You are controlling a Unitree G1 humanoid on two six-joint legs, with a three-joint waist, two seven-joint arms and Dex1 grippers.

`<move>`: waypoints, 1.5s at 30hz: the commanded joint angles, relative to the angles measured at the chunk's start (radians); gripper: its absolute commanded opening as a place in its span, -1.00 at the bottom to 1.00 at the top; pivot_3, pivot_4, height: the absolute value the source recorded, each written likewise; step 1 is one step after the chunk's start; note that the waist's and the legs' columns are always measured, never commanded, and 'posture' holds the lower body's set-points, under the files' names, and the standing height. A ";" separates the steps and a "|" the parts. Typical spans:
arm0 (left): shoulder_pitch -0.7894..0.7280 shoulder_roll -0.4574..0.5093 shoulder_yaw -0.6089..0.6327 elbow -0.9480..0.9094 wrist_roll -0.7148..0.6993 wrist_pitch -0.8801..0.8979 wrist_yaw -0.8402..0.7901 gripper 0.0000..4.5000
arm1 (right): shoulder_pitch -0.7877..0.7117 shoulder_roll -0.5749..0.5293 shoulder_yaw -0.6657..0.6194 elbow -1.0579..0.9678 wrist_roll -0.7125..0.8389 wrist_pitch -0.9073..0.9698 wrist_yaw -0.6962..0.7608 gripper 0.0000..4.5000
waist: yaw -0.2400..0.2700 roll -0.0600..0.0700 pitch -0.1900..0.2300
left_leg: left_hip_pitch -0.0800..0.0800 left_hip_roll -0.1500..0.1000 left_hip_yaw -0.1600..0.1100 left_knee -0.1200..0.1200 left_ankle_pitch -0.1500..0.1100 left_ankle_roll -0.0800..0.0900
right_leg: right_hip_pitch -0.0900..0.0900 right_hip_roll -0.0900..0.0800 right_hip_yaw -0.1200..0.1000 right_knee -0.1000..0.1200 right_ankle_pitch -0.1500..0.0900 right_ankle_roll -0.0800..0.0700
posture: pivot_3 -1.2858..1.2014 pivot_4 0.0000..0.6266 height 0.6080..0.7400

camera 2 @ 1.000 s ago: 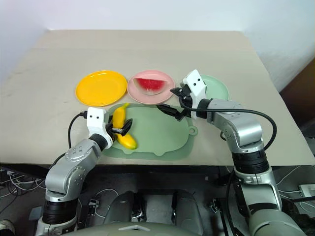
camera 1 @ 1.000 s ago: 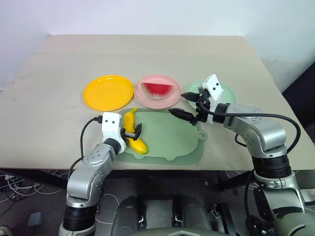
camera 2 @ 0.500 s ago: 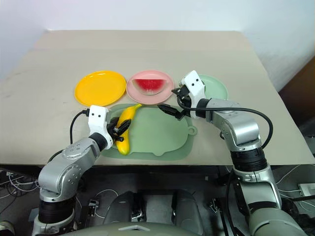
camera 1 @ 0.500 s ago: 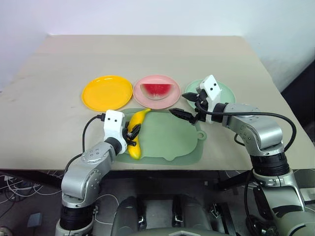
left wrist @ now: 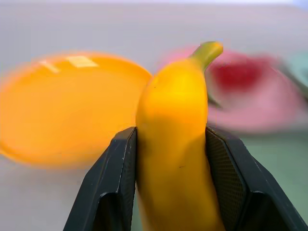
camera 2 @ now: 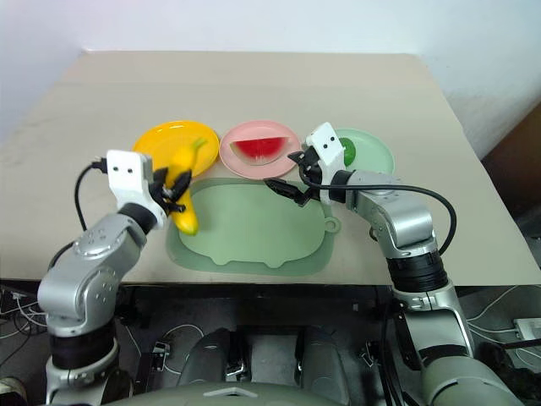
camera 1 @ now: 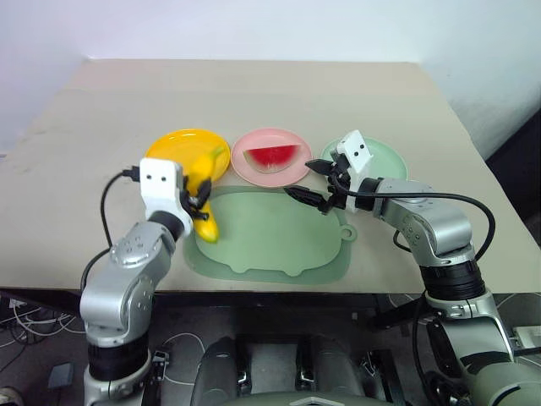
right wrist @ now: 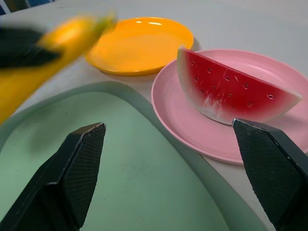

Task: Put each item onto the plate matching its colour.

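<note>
Beige desk with a matte top, set against a plain white wall. Cables lie tangled on the grey floor beneath the desk's near edge.

Beige desk, broad and matte, running back to a pale wall. Near the front edge, a large pale-green tray with rounded corners, lying flat, with a small looped tab on its right side and two shallow notches along its near rim. Right of the desk, a dark strip of floor below the wall. Under the front edge, loose white and grey cables strewn on the floor, plus a small grey block at the lower left.
</note>
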 commanded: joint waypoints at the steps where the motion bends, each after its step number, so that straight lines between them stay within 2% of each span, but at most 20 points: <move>1: -0.042 0.026 0.022 0.095 0.066 -0.107 0.021 -0.18 | -0.034 0.012 -0.001 0.007 -0.005 -0.041 0.005 1.00 | 0.000 0.000 0.000 | 0.000 0.000 0.000 0.000 0.000 0.000 | 0.000 0.000 0.000 0.000 0.000 0.000 | 0.03 -0.52 0.32; 5: -0.127 0.027 0.051 0.219 0.081 -0.109 0.050 -0.18 | -0.045 0.027 0.000 0.024 -0.009 -0.057 0.007 1.00 | 0.002 0.000 0.000 | 0.000 0.000 0.000 0.000 0.000 0.000 | -0.001 0.001 0.000 0.000 0.000 0.000 | 0.03 -0.52 0.32; 9: -0.235 0.040 0.066 0.397 0.108 -0.201 0.057 -0.18 | -0.051 0.042 0.005 0.038 -0.021 -0.077 0.002 1.00 | 0.004 0.000 0.000 | 0.000 0.000 0.000 0.001 0.000 0.000 | 0.000 0.000 0.000 0.000 0.000 0.000 | 0.03 -0.52 0.32; 16: -0.383 0.023 0.149 0.682 0.061 -0.244 0.074 -0.18 | -0.058 0.063 0.005 0.055 -0.037 -0.098 -0.011 1.00 | -0.002 0.000 0.000 | 0.000 0.000 0.001 0.000 0.000 -0.001 | -0.001 0.001 0.000 0.000 0.000 0.000 | 0.03 -0.52 0.32; 23: -0.476 0.024 0.126 0.883 0.093 -0.332 0.077 -0.18 | -0.064 0.072 0.033 0.069 -0.077 -0.129 -0.013 1.00 | -0.001 0.000 0.000 | 0.000 0.000 0.001 0.001 0.001 -0.001 | 0.000 0.001 0.000 0.001 0.000 0.000 | 0.03 -0.52 0.32; 26: -0.488 0.028 0.120 0.915 0.101 -0.344 0.080 0.24 | -0.067 0.078 0.033 0.067 -0.082 -0.127 -0.015 1.00 | -0.002 0.000 0.000 | 0.000 0.000 0.001 0.001 0.001 -0.001 | -0.001 0.001 0.000 0.001 0.000 0.000 | 0.03 -0.52 0.32; 31: -0.461 0.030 0.088 0.848 0.106 -0.370 0.044 0.99 | -0.057 0.074 0.032 0.054 -0.088 -0.129 -0.015 1.00 | -0.003 0.000 0.000 | -0.001 0.000 0.001 0.000 0.001 -0.001 | -0.001 0.001 0.000 0.001 0.000 0.000 | 0.03 -0.52 0.32; 35: -0.381 0.037 0.044 0.709 0.105 -0.396 -0.025 0.99 | -0.049 0.073 0.018 0.040 -0.084 -0.127 -0.019 1.00 | -0.004 0.000 0.000 | -0.001 0.000 0.002 0.000 0.001 -0.001 | -0.001 0.001 0.000 0.001 0.000 0.000 | 0.03 -0.52 0.32; 38: -0.273 0.054 -0.003 0.573 0.119 -0.481 -0.105 0.99 | -0.039 0.073 -0.003 0.023 -0.067 -0.122 -0.024 1.00 | -0.005 0.000 0.000 | 0.000 0.001 0.002 0.000 0.001 -0.001 | -0.001 0.001 0.000 0.001 0.000 0.000 | 0.03 -0.52 0.32; 42: -0.054 0.054 0.004 0.346 -0.020 -0.625 -0.328 0.99 | 0.011 0.065 -0.036 -0.023 -0.044 -0.137 -0.026 1.00 | -0.006 0.000 0.000 | 0.000 0.001 0.002 0.000 0.001 -0.001 | -0.002 0.001 0.001 0.001 0.000 0.000 | 0.03 -0.52 0.32; 45: 0.059 0.067 0.027 0.255 -0.127 -0.638 -0.444 0.99 | 0.047 0.070 -0.050 -0.061 -0.028 -0.145 -0.028 1.00 | -0.002 0.000 0.000 | 0.000 0.001 0.002 0.000 0.001 -0.001 | -0.001 0.001 0.001 0.001 0.000 0.000 | 0.03 -0.52 0.32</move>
